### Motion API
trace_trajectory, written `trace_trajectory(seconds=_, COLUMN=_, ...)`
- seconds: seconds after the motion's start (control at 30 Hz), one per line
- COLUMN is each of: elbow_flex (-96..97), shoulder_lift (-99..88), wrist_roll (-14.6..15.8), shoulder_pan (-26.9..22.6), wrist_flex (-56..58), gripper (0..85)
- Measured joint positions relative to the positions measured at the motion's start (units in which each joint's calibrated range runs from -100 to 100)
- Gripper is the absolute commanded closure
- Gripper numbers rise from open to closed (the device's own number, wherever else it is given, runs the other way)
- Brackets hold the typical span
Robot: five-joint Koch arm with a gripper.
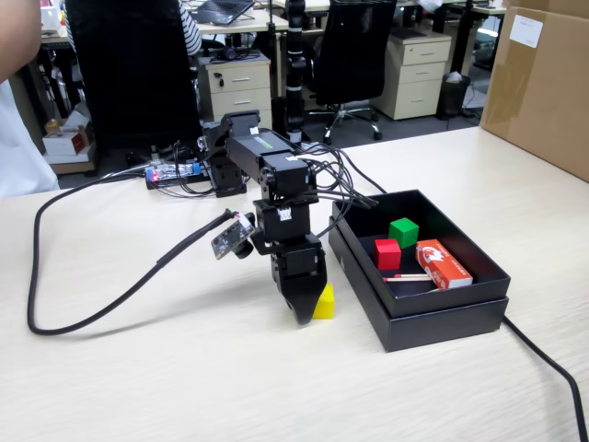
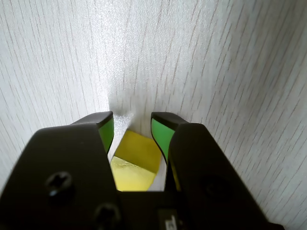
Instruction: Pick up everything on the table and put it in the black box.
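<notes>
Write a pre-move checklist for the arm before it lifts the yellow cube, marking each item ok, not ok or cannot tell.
1. Yellow cube between the tool pads: ok.
2. Pads touching cube on both sides: cannot tell.
3. Cube sits flat on the table: ok.
4. Black box beside the arm, open: ok.
5. Free floor in box beside red cube, green cube and matchbox: ok.
6. Cables clear of the box: not ok; they hang over its rim.

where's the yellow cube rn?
On the table, between the gripper jaws in the wrist view. In the fixed view the yellow cube sits just left of the black box, which holds the red and green cubes.
</notes>
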State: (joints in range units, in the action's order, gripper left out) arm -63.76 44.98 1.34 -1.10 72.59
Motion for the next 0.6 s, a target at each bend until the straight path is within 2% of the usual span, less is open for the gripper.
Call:
trace_trajectory(seconds=0.07, elbow_flex=-0.37, shoulder_lift=0.00, wrist_roll=0.00, shoulder_pan=-0.05, wrist_flex=-0.15, gripper=60.0)
trace_trajectory(seconds=0.13, elbow_flex=-0.46, shoulder_lift=0.00, wrist_roll=0.05, shoulder_pan=-0.05, wrist_flex=-0.70, gripper=47.0)
trace_trajectory(seconds=0.2, elbow_flex=-0.37, shoulder_lift=0.13, wrist_roll=0.05, shoulder_pan=-0.15, wrist_flex=-0.77, gripper=41.5)
trace_trajectory(seconds=0.6, elbow_flex=4.02, shoulder_lift=-6.99, wrist_roll=0.24, shoulder_pan=-2.93, wrist_flex=-0.85, gripper=41.1)
